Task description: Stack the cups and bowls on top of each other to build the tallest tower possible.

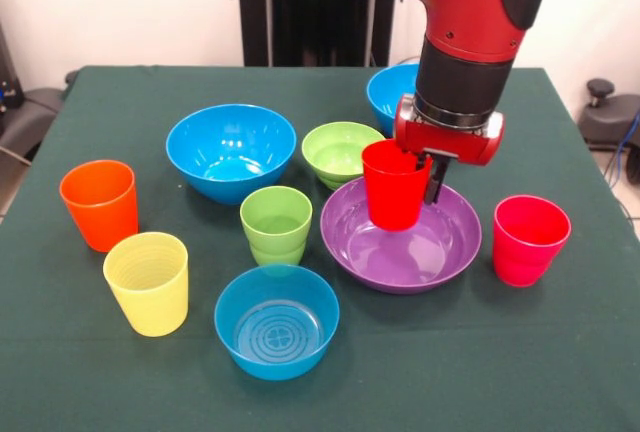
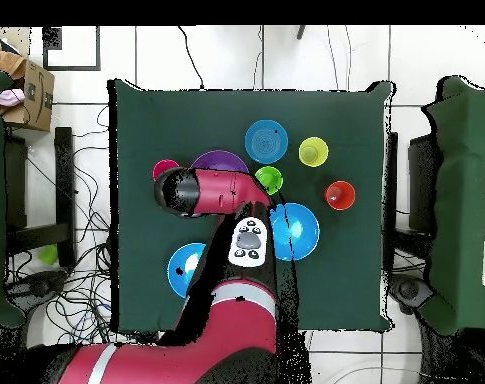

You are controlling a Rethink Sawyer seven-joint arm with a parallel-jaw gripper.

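Front view, biggest thing first: wide table (image 1: 120,372) with a dark green cloth. Next, red and black robot arm (image 1: 470,12) coming down from the top. At its end, gripper (image 1: 420,174) closed on the rim of a red plastic cup (image 1: 393,192), open side up. Cup hanging over the wide shiny purple plastic bowl (image 1: 455,242); hard to tell if touching the bowl floor or just above it.

Then the other bowls, all open side up and apart:
- big shiny blue plastic bowl (image 1: 230,150) near the middle
- second big blue bowl (image 1: 388,92), half hidden behind the arm
- small blue bowl with rings on its bottom (image 1: 277,324) at the near edge
- small green plastic bowl (image 1: 340,150) just beside the purple one

Then the small cups, each standing alone:
- orange cup (image 1: 100,204)
- yellow cup (image 1: 148,282)
- light green cup (image 1: 276,224)
- pinkish-red cup (image 1: 528,240)

Overhead view: mostly arm, gripper hidden under it.

No tower yet, nothing stacked on anything. Step in hand, by the look of it: moving the red cup as an early piece. Next move probably: keep a firm hold, pick a big bowl as the base, set the cup down flat in its middle, then let go slowly.
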